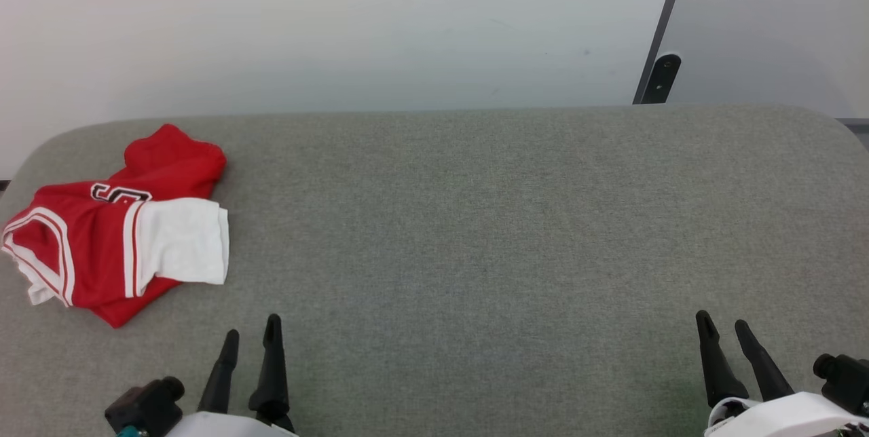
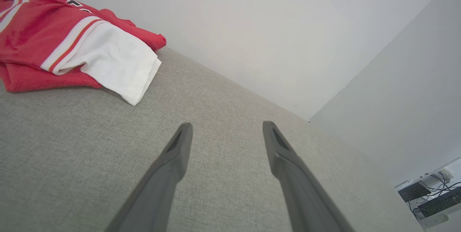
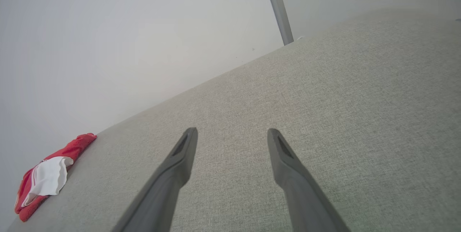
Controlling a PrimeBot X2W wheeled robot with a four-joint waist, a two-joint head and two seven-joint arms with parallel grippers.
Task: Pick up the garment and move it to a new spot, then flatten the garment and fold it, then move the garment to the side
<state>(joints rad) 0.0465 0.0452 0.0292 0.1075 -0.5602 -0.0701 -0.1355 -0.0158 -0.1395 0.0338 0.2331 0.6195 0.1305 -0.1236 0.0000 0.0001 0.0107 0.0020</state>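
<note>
Dark fingers of the left pincer rise at the lower left, spread as wide as they go and holding nothing; its wrist view shows bare grey cloth between the two tips. The right pincer, at the lower right, is just as wide open and just as empty. Both hang over the near edge of the counter, a broad surface covered in grey woven fabric with rounded far corners.

The garment lies in a loose heap at the counter's far left, ahead of the left pincer and clear of it, and well apart from the right one. A white sleeve rests on top of the red body, with striped trim along its seam. Black lettering shows partly at a fold. Behind the counter stands a pale wall.
</note>
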